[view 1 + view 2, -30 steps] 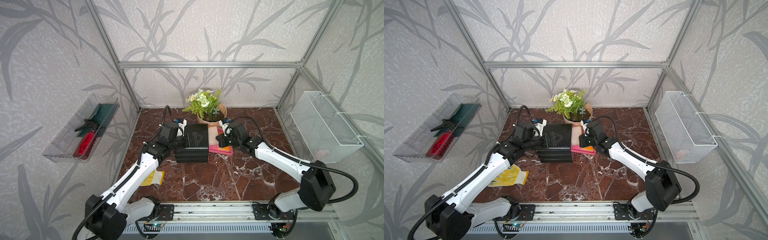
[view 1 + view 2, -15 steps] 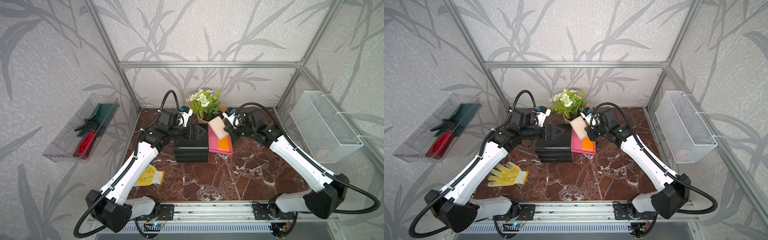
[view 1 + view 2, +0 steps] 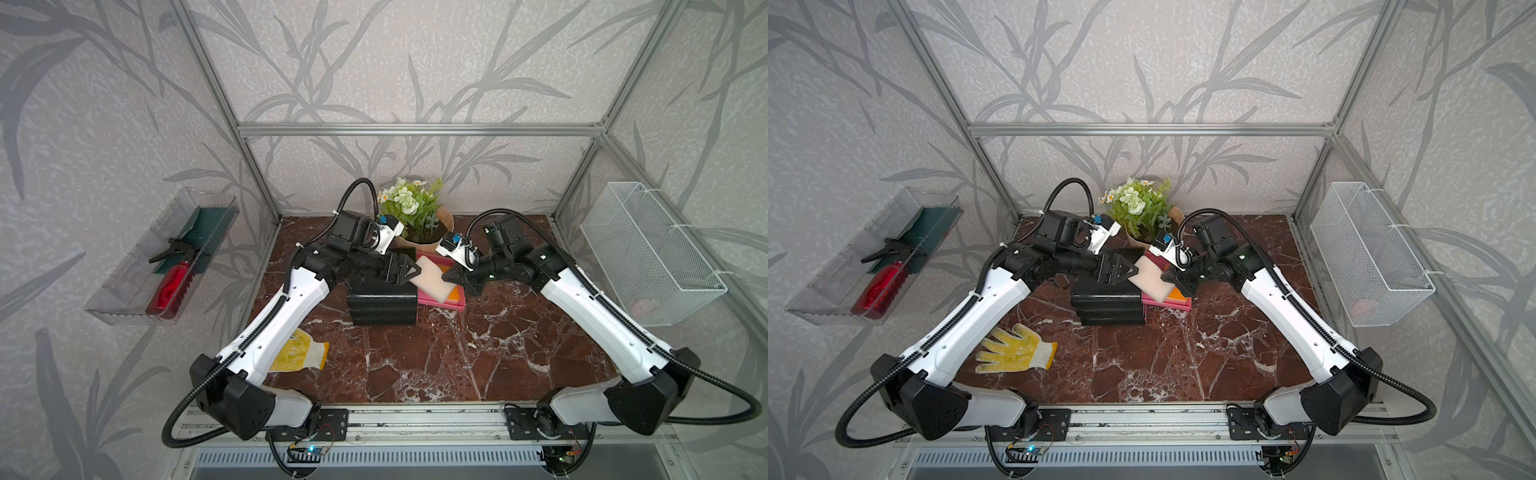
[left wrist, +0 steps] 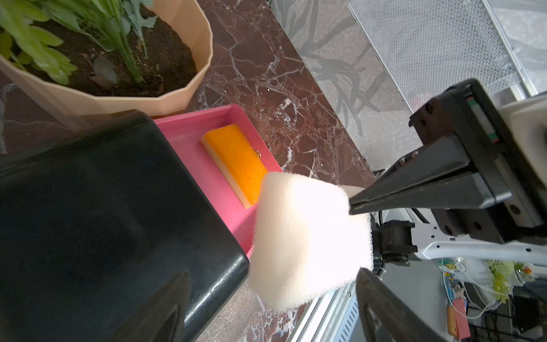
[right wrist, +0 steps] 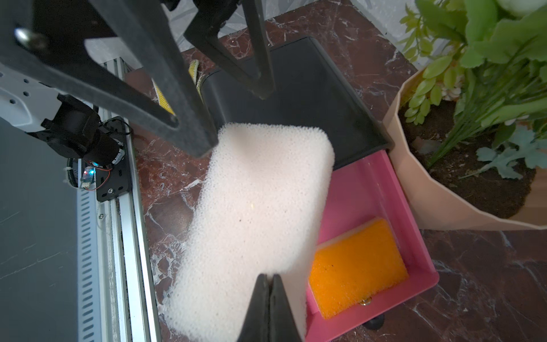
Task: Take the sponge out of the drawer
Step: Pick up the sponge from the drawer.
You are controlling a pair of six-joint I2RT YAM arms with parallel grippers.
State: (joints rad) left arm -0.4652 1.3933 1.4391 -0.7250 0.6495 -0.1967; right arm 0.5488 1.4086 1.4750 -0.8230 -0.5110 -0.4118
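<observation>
A cream sponge (image 3: 430, 278) (image 3: 1150, 278) hangs in the air above the open pink drawer (image 3: 440, 305) (image 3: 1167, 306). My right gripper (image 5: 269, 277) is shut on one end of this sponge (image 5: 260, 213), as both top views also show (image 3: 451, 276). My left gripper (image 4: 269, 274) is open, its fingers on either side of the sponge's (image 4: 307, 237) free end. One left finger (image 5: 204, 145) touches a corner; the other stands apart. An orange sponge (image 5: 355, 266) (image 4: 236, 160) lies in the drawer (image 5: 370, 183).
The drawer slides from a black drawer unit (image 3: 382, 305) (image 4: 103, 207). A potted plant (image 3: 415, 208) stands right behind it. A yellow glove (image 3: 301, 353) lies front left. A wire basket (image 3: 648, 253) hangs on the right wall, a clear tray (image 3: 124, 307) with a red bottle on the left.
My right gripper has lifted the cream sponge up out of the drawer. My left arm rose off the drawer unit and brought its open jaws, slightly narrowed, around the sponge's free end.
</observation>
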